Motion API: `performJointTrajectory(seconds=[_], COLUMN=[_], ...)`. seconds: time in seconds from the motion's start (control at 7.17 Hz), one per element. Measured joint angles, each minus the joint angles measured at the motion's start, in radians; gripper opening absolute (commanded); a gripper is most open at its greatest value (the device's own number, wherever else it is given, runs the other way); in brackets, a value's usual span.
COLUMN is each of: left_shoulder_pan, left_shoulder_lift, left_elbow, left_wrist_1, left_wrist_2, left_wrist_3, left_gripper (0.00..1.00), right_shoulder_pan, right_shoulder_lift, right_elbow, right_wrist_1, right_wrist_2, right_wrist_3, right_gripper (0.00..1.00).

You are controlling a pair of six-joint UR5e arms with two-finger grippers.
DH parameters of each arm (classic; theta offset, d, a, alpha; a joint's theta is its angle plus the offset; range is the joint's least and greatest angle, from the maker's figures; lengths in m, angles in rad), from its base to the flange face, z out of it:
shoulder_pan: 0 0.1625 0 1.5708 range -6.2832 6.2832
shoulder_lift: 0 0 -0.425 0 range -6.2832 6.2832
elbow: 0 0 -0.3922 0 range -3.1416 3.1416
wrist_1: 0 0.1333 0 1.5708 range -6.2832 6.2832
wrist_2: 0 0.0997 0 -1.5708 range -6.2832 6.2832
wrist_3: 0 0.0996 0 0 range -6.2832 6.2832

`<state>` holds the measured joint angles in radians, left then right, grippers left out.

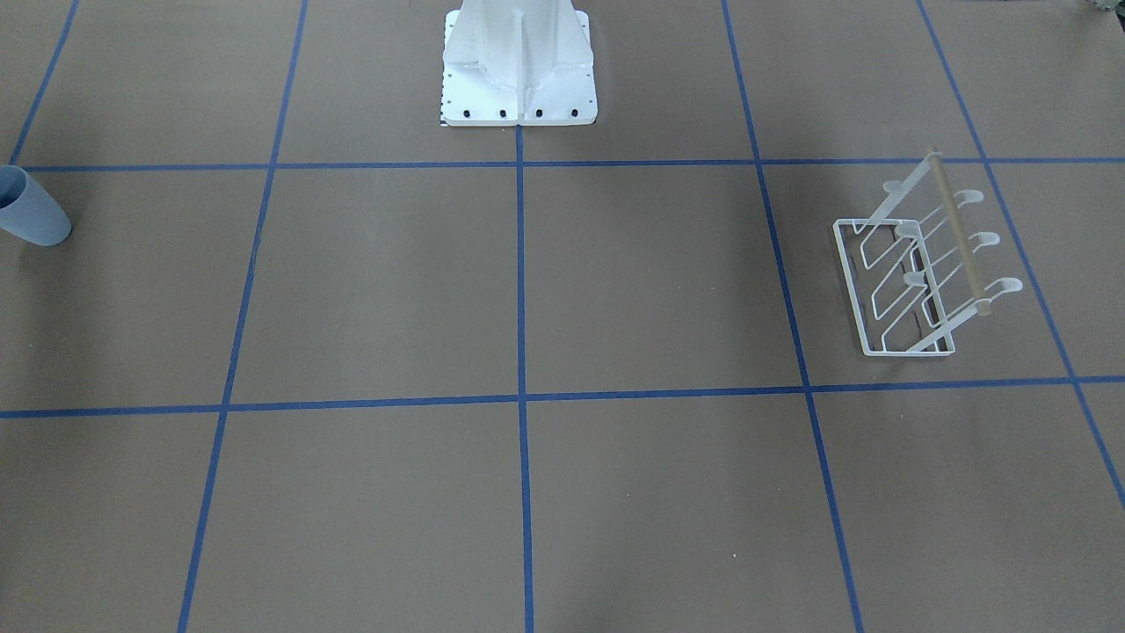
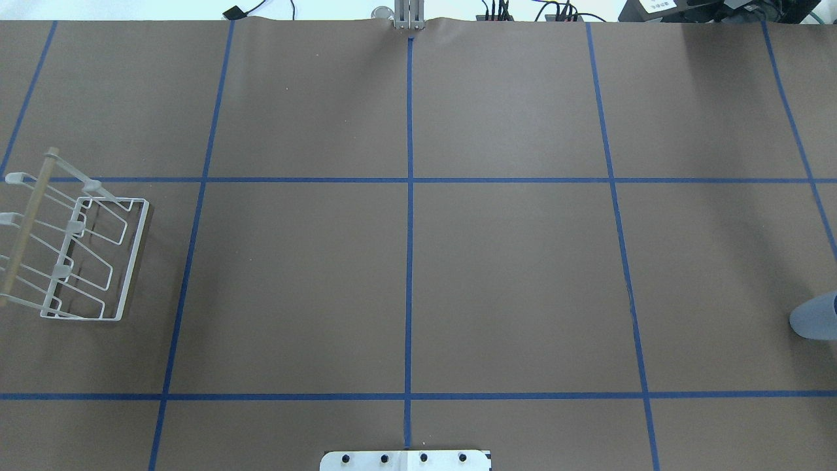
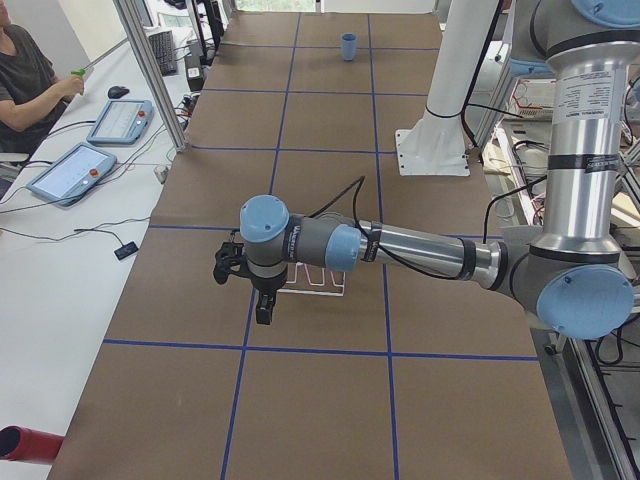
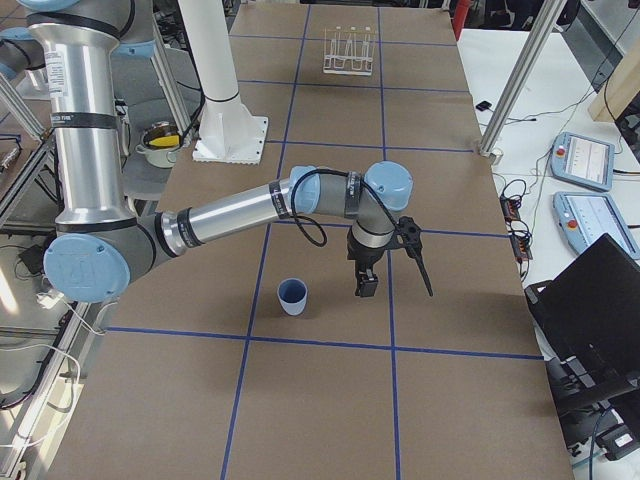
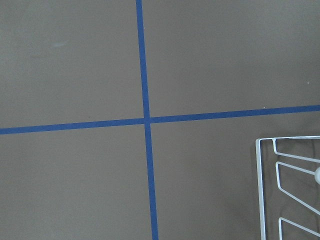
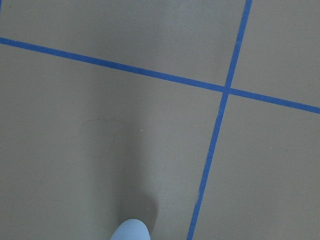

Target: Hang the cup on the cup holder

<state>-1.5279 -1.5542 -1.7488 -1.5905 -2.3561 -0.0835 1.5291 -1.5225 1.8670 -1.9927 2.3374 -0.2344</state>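
The pale blue cup [image 1: 31, 211] stands upright, mouth up, at the table's end on my right; it shows in the overhead view [image 2: 816, 317], the right side view [image 4: 292, 296] and the right wrist view [image 6: 130, 231]. The white wire cup holder [image 1: 960, 233] stands at the opposite end [image 2: 134, 261], its corner in the left wrist view [image 5: 260, 190]. My left gripper [image 3: 262, 305] hangs above the table beside the cup holder [image 3: 322, 283], finger state unclear. My right gripper [image 4: 365, 285] hangs just beside the cup, finger state unclear.
The white robot pedestal base [image 1: 518, 61] sits at the table's middle robot side. An operator [image 3: 25, 80] sits beyond the far edge with tablets [image 3: 75, 170]. A laptop [image 4: 590, 300] stands off the table. Blue tape lines grid the brown surface.
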Motion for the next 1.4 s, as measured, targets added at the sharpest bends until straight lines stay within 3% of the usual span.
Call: performJointTrajectory(seconds=[1.4], left_shoulder_pan=[0.002], left_shoulder_lift=[0.012], left_elbow=[-0.008], left_wrist_1=[-0.006], left_wrist_2=[-0.002], left_wrist_3=[-0.003], left_gripper=[0.98], right_shoulder_pan=[0.038], right_shoulder_lift=[-0.111], right_elbow=[-0.031], right_wrist_1=[0.009], right_wrist_2=[-0.046], right_wrist_3=[0.006], right_gripper=[1.00])
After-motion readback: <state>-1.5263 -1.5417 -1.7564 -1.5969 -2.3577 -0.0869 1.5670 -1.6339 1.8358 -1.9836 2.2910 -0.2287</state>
